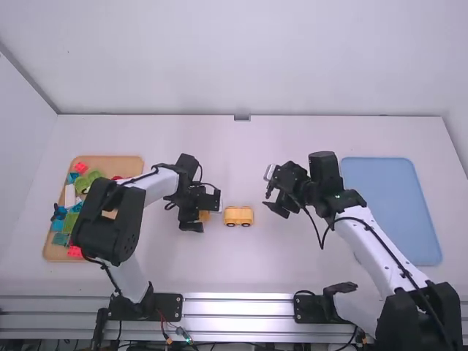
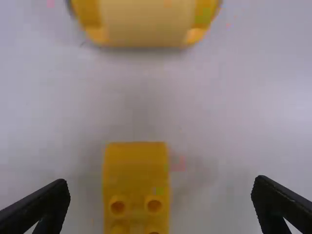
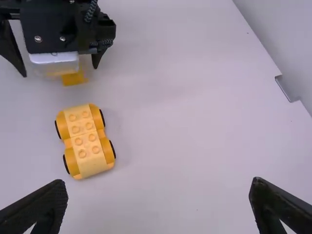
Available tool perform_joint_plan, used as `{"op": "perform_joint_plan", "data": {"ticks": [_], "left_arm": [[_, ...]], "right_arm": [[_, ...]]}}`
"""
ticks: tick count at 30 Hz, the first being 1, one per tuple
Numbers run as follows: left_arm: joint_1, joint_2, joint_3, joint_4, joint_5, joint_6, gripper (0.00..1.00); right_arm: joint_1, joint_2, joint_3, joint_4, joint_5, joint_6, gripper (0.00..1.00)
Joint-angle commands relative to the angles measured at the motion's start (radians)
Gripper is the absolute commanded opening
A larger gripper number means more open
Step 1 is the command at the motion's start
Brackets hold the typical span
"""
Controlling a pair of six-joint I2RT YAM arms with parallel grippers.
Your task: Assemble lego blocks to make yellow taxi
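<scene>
While a metal rail point(image 1: 238, 306) is lining the near edge, the white table point(image 1: 241, 270) is bearing the wheeled yellow base point(image 1: 238, 214) between the left gripper point(image 1: 205, 212), spread open above a yellow block point(image 2: 137, 170), and the right gripper point(image 1: 266, 199), also gaping. Beyond, a white wall point(image 1: 241, 58) is rising.

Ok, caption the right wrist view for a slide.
Yellow wheeled base on the white table, left gripper open over a yellow block.

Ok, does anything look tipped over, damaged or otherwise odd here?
Nothing stands out: the yellow plastic car base with black wheels sits upright, and the yellow studded block is simply not yet attached.
</scene>
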State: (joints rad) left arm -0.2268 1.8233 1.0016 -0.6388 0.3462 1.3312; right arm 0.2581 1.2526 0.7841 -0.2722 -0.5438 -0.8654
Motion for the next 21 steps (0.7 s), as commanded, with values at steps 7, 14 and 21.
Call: {"op": "perform_joint_plan", "data": {"ticks": [7,14,21], "left_arm": [[0.199,-0.019,-0.015,-0.013,0.465,0.364,0.99],[0.343,-0.018,-0.091,0.151,0.584,0.195,0.99],[0.359,0.003,-0.178,0.247,0.581,0.184,0.99]], "right_arm": [[-0.002,-0.011,0.015,0.0,-0.013,0.001,0.99],[-0.002,-0.011,0.015,0.002,-0.005,0.001,0.98],[-0.001,-0.011,0.015,0.002,-0.006,0.001,0.99]]}}
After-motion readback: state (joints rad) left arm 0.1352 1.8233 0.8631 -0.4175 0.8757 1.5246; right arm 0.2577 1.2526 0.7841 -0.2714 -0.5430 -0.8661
